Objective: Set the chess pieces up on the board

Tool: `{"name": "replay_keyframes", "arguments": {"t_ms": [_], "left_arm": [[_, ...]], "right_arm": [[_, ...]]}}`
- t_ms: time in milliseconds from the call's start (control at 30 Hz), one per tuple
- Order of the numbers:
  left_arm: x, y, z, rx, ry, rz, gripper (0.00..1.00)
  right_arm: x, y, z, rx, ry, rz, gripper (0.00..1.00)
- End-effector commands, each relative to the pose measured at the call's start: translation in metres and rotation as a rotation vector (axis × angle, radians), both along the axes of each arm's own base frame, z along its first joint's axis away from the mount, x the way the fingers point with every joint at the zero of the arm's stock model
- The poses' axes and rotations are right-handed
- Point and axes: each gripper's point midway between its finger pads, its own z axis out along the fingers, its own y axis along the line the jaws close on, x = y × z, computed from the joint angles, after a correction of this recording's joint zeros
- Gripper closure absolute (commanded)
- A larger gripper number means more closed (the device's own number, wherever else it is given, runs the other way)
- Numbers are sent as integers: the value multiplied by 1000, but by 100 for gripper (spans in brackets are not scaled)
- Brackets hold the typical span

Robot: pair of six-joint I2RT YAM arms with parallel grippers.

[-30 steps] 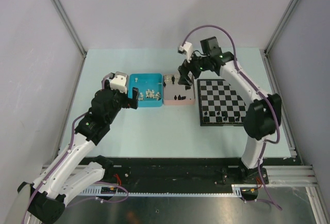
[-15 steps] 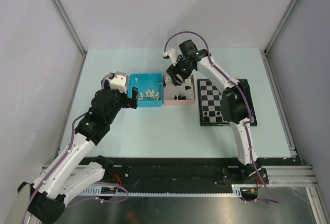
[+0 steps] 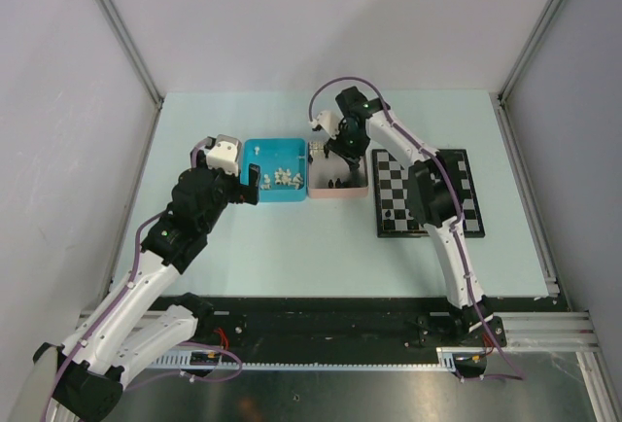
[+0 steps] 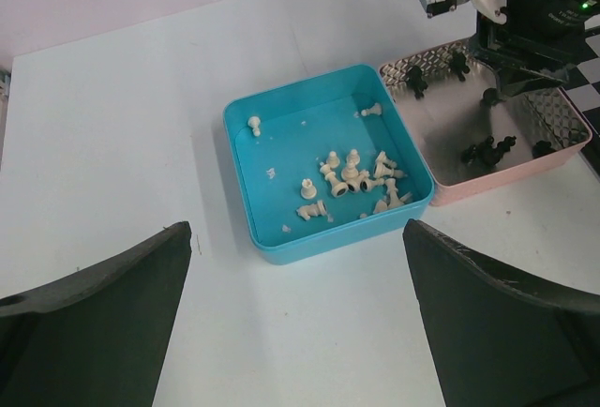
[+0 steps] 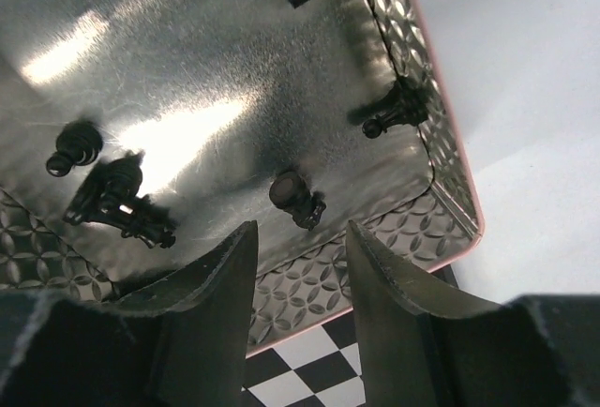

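Observation:
The board [image 3: 465, 198] lies at the right with a few black chess pieces [image 3: 389, 220] along its near edge. More black pieces [image 4: 487, 149] lie in the pink tray [image 3: 335, 195], and white pieces [image 3: 285, 179] in the blue tray [image 3: 275, 200]. My right gripper [image 3: 335, 150] reaches down into the pink tray. In the right wrist view the right gripper [image 5: 300, 233] is open, jaws partly narrowed, with nothing between them. One fallen black piece [image 5: 296, 197] lies just past the tips. My left gripper [image 4: 298, 233] hangs wide open and empty near the blue tray.
The pink tray's patterned wall [image 5: 375, 257] stands right under the right fingers, with a corner of the chessboard [image 5: 300, 379] below it. The two trays touch side by side. Grey walls and metal posts enclose the pale table [image 3: 292, 237].
The right arm has come down into the pink tray, and its jaws have narrowed. The left arm has not moved.

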Motion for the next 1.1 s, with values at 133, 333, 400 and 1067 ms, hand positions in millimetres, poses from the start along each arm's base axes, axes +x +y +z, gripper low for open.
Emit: {"name": "replay_keyframes", "arguments": {"t_ms": [133,333,400,1067], "left_arm": [[2,4,7,22,-38,4,0],[2,5,7,24,-38,5,0],[2,5,7,22,-39,5,0],[0,-12,5,-16,-19,-73,0]], "right_arm": [[5,-7,-8,-62,-1,60,54],[7,-7,-22,-69,11,72,60],[5,-4,-23,-58,18,80,64],[-37,55,74,459,156,90,88]]}}
